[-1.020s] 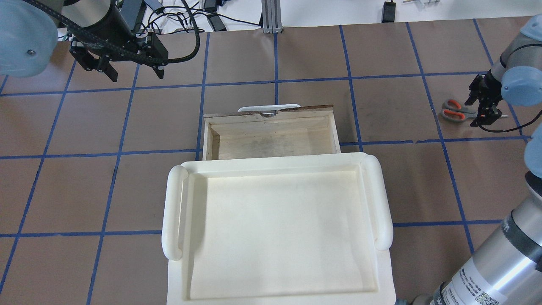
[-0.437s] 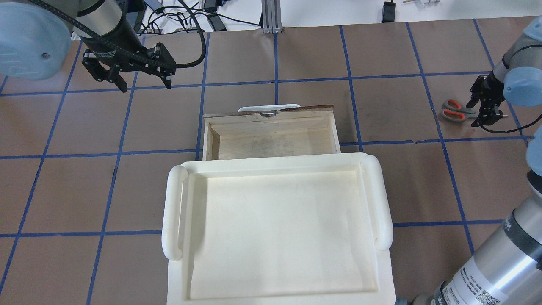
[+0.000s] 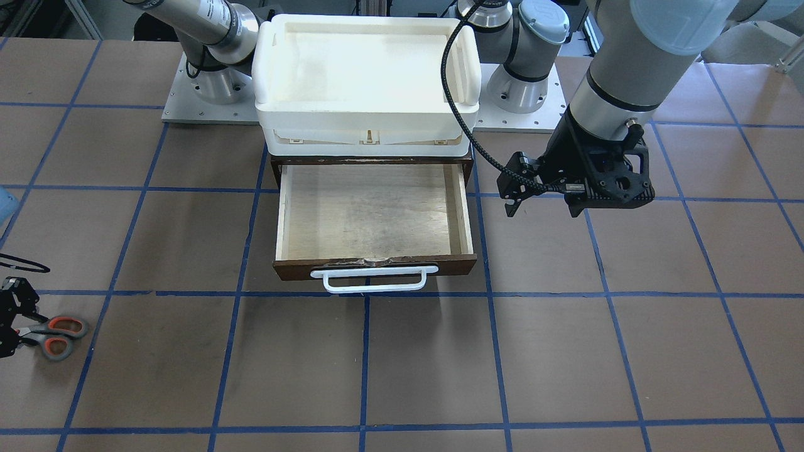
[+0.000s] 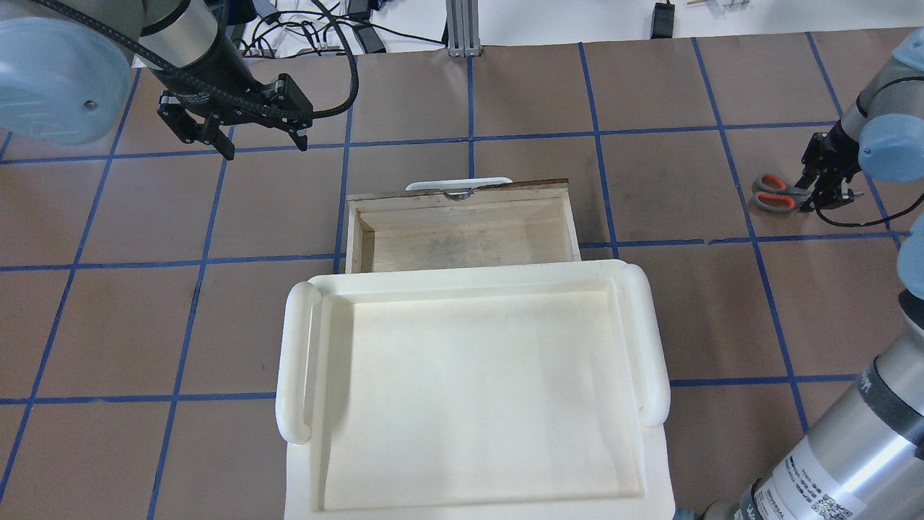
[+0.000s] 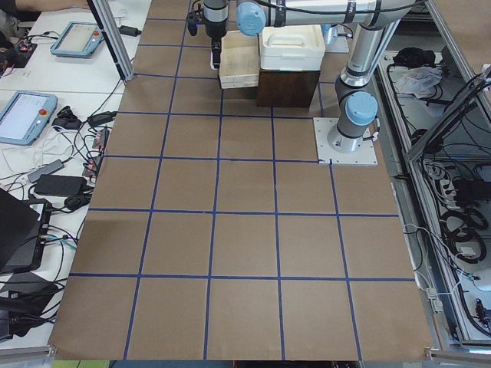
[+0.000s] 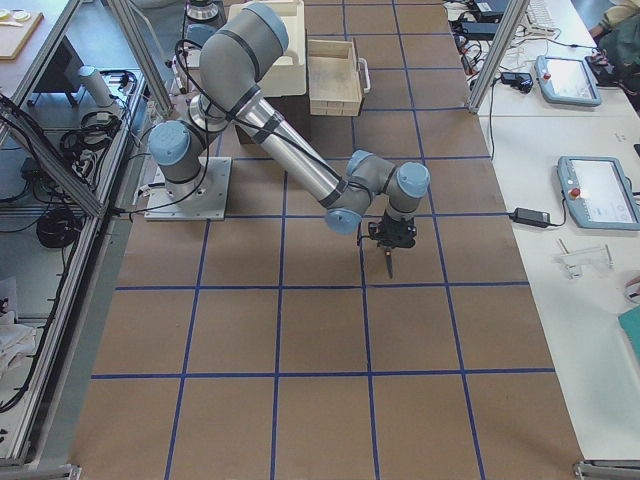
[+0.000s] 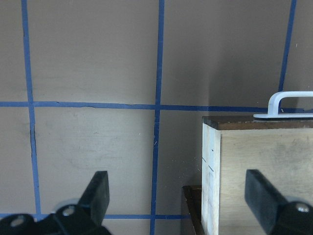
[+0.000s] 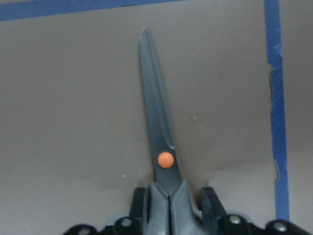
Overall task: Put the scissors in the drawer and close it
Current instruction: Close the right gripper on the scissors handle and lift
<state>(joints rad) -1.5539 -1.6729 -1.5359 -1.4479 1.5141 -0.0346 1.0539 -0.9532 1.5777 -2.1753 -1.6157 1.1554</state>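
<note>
The scissors [image 4: 776, 195] lie on the table at the far right, orange-and-grey handles toward the drawer; they also show in the front view [image 3: 53, 336]. My right gripper [image 4: 823, 189] is closing on them. In the right wrist view its fingers [image 8: 139, 198] flank the grey neck and the closed blades [image 8: 159, 127] point away. The drawer [image 4: 354, 231] stands pulled open with nothing on its pale bottom, its white handle [image 3: 374, 280] on the front. My left gripper [image 4: 263, 141] is open and holds nothing, above the table left of and beyond the drawer's front corner [image 7: 210, 122].
A white plastic tray [image 4: 292, 361] sits on the dark cabinet above the drawer, nearer the robot. Blue tape lines grid the brown table. Cables and devices lie beyond the table's far edge [image 4: 325, 29].
My left gripper has moved right and nearer, toward the drawer's front corner. My right gripper has closed in on the scissors, which shifted slightly.
</note>
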